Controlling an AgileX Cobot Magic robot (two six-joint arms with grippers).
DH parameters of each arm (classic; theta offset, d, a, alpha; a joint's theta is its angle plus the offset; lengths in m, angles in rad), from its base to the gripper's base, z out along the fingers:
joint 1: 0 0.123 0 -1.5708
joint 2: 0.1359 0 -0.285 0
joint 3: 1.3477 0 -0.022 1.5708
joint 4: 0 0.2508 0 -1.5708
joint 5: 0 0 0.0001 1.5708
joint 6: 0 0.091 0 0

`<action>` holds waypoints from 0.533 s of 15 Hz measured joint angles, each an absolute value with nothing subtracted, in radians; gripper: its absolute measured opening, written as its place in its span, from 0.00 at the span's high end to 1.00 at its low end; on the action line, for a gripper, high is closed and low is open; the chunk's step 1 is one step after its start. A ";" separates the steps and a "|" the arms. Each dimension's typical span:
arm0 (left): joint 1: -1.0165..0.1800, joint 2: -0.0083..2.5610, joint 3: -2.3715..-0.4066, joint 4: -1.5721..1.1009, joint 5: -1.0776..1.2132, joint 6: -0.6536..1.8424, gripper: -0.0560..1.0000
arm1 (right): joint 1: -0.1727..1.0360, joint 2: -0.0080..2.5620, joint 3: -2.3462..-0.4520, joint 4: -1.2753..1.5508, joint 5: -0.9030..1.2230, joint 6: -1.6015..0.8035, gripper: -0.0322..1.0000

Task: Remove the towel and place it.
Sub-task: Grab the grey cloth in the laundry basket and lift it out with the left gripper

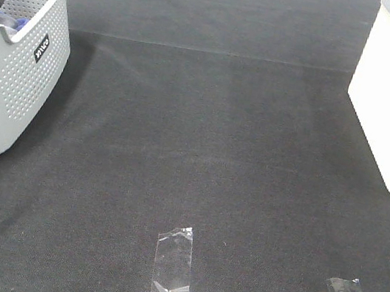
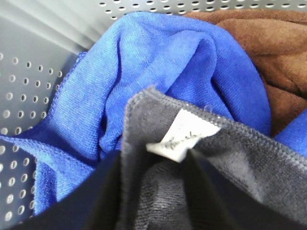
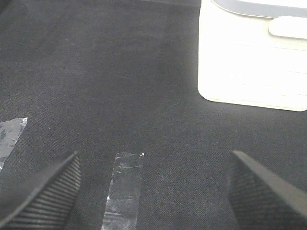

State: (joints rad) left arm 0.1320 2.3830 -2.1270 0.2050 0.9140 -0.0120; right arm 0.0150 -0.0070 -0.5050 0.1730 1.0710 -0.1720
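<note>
Left wrist view: the towel (image 2: 206, 163), slate-grey with a stitched hem and a white label (image 2: 182, 136), lies inside the basket (image 2: 29, 96), its edge raised toward the camera. The left gripper (image 2: 153, 196) has closed onto this raised fold. Its dark fingers (image 2: 103, 201) press in from either side and the grey cloth fills the narrow space between them. Under and beside the towel lies a bright blue cloth (image 2: 158, 67), and a brown cloth (image 2: 268, 48) lies past that, against the perforated wall. The basket stands at the table's left edge in the high view. The right gripper (image 3: 153, 191) hangs well apart over the black table cover (image 3: 96, 72), spread wide and holding nothing, above a strip of clear tape (image 3: 123, 191), with a white box (image 3: 249, 62) beyond it.
</note>
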 joint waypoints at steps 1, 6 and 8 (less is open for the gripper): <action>0.132 2.383 -2.127 0.205 0.914 -0.012 0.66 | 0.015 -0.007 -0.505 0.173 1.071 -0.172 0.22; 0.132 2.383 -2.127 0.207 0.915 -0.012 0.95 | 0.015 -0.007 -0.505 0.173 1.071 -0.172 0.22; 0.132 2.383 -2.127 0.208 0.916 -0.012 0.95 | 0.015 -0.007 -0.505 0.173 1.071 -0.172 0.22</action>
State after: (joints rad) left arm 0.1320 2.3830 -2.1270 0.2080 0.9160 -0.0120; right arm 0.0150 -0.0070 -0.5050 0.1730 1.0710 -0.1720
